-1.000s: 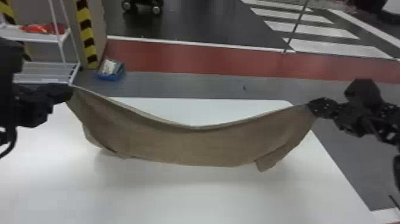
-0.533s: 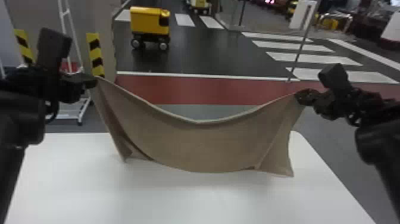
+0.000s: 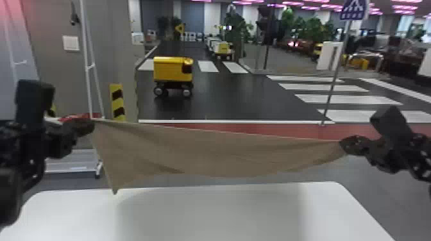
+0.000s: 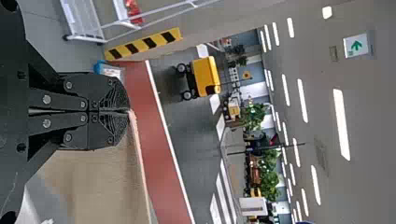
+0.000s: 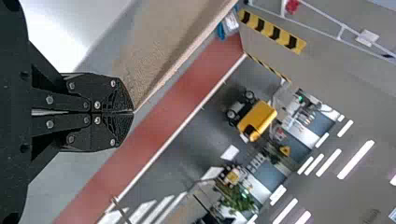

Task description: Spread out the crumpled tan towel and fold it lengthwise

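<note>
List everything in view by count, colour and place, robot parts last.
towel: one, tan, stretched between the pincers
table: one, white, before the robot
rack: one, white, beyond table, left
floor strip: one, red, beyond table
nearest wheeled vehicle: one, yellow, dark roadway
crossing stripes: several, white, roadway
sign: one, blue-white, pole, right
plants: several, green, far back
left pincer: one, black, towel's left end
right pincer: one, black, towel's right end

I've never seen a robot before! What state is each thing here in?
Tan towel: lifted, stretched sideways, lightly creased
Left claw: shut on one upper corner
Right claw: shut on the other upper corner
White table: partly in shadow
Yellow wheeled cart: upright; whether it's moving, I cannot tell
</note>
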You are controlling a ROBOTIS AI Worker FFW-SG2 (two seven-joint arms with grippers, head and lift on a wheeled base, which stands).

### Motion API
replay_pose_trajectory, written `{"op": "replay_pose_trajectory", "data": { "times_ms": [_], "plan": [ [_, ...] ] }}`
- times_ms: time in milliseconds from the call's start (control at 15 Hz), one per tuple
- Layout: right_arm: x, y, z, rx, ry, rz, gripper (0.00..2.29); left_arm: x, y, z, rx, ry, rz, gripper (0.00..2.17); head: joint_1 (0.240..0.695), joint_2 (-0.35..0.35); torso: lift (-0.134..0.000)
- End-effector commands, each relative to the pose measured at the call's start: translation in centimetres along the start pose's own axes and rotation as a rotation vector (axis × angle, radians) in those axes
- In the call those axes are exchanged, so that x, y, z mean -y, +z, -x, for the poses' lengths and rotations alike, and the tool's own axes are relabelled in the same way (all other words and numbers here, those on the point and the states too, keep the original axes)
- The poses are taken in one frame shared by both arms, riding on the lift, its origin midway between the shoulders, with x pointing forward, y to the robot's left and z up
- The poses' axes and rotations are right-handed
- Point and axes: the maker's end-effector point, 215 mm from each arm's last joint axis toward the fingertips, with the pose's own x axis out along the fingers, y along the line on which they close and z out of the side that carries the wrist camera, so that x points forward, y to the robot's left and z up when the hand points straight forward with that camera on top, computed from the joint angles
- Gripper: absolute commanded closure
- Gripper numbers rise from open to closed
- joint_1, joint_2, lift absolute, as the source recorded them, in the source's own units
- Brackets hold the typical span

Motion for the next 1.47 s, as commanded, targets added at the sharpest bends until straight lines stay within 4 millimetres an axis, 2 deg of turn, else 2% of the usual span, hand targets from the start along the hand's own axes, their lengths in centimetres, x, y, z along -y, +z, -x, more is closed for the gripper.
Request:
{"op": "replay_pose_trajectory", "data": {
  "times_ms": [0,67,133,200,333,467,533,667,800,867,933,1067,1133,1267,1333,1400],
  "plan": [
    [-6.1,-5.5,4.4,-0.048,0.074,0.015,2.20,0.7,-8.1,6.1,-0.047,0.004,0.020,1.65,0.386,-0.131,-0.120],
    [-8.5,-7.4,5.8,-0.067,0.111,0.017,2.20,1.1,-10.5,8.1,-0.052,-0.009,0.017,1.65,0.425,-0.128,-0.120],
    [-11.3,-8.4,7.5,-0.070,0.148,0.022,2.20,1.7,-13.0,10.4,-0.057,-0.021,0.009,1.65,0.475,-0.125,-0.120],
    [-13.6,-9.2,9.1,-0.074,0.188,0.031,2.20,2.2,-14.4,12.3,-0.048,-0.029,-0.003,1.65,0.566,-0.120,-0.120],
    [-17.8,-11.0,12.4,-0.081,0.273,0.052,2.20,4.0,-17.7,16.2,-0.037,-0.055,-0.049,1.65,0.646,-0.107,-0.120],
    [-21.0,-12.0,15.5,-0.068,0.354,0.085,2.20,5.5,-19.2,19.3,0.015,-0.079,-0.108,1.65,0.695,-0.096,-0.120],
    [-21.3,-12.1,16.9,-0.048,0.364,0.093,2.20,5.5,-20.3,20.9,0.013,-0.078,-0.101,1.65,0.695,-0.093,-0.120],
    [-20.1,-12.6,18.0,-0.054,0.352,0.078,2.20,5.1,-21.0,22.9,0.014,-0.076,-0.090,1.65,0.695,-0.092,-0.120],
    [-22.0,-13.0,19.0,-0.055,0.424,0.073,2.20,5.6,-22.0,23.9,0.003,-0.097,-0.097,1.65,0.695,-0.096,-0.120],
    [-23.1,-12.5,19.4,-0.026,0.454,0.100,2.20,5.7,-22.2,24.3,0.001,-0.106,-0.099,1.65,0.695,-0.097,-0.120],
    [-23.1,-12.2,19.8,-0.009,0.458,0.116,2.20,5.6,-22.0,24.7,0.016,-0.113,-0.107,1.65,0.695,-0.093,-0.120],
    [-20.5,-11.9,20.5,0.007,0.415,0.099,2.20,5.6,-21.4,25.9,0.025,-0.155,-0.120,1.65,0.695,-0.081,-0.120],
    [-18.5,-11.7,20.9,0.022,0.382,0.078,2.20,6.1,-21.1,26.3,0.031,-0.177,-0.128,1.65,0.695,-0.080,-0.120],
    [-15.4,-11.7,21.6,0.034,0.325,0.062,2.20,6.7,-19.9,26.7,0.070,-0.197,-0.150,1.65,0.695,-0.115,-0.120],
    [-14.7,-12.4,21.7,0.024,0.314,0.048,2.20,7.1,-19.6,26.8,0.075,-0.218,-0.159,1.65,0.695,-0.131,-0.120],
    [-15.3,-13.6,21.8,-0.001,0.340,0.056,2.20,8.1,-19.2,26.8,0.093,-0.266,-0.183,1.65,0.695,-0.150,-0.120]
  ]
}}
